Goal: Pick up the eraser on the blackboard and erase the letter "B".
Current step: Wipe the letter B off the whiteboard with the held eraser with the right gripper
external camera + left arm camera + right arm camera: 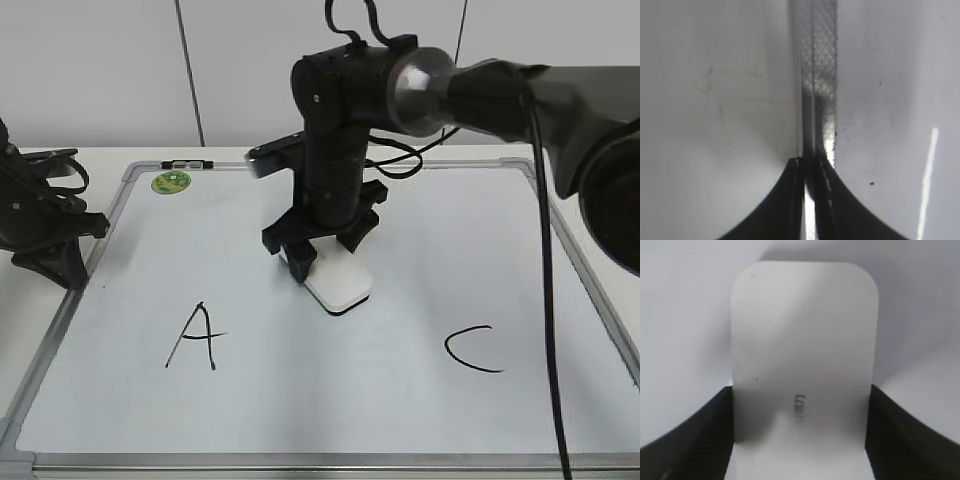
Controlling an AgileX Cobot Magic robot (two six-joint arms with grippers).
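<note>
Where the eraser [339, 281] lies mid-whiteboard, between the "A" [194, 337] and the "C" [473, 349], the right hand [799, 435] straddles it, its fingers touching both long sides, seemingly grasping it; the block's long axis runs straight out from that hand; smooth white plastic, rounded corners, faint grey lettering; no "B" is visible, perhaps hidden beneath; the whiteboard [420, 220] is glossy white, silver-framed, with a green sticker [171, 182]; the left hand [810, 165] rests clenched and empty at the frame's left edge, well apart.
</note>
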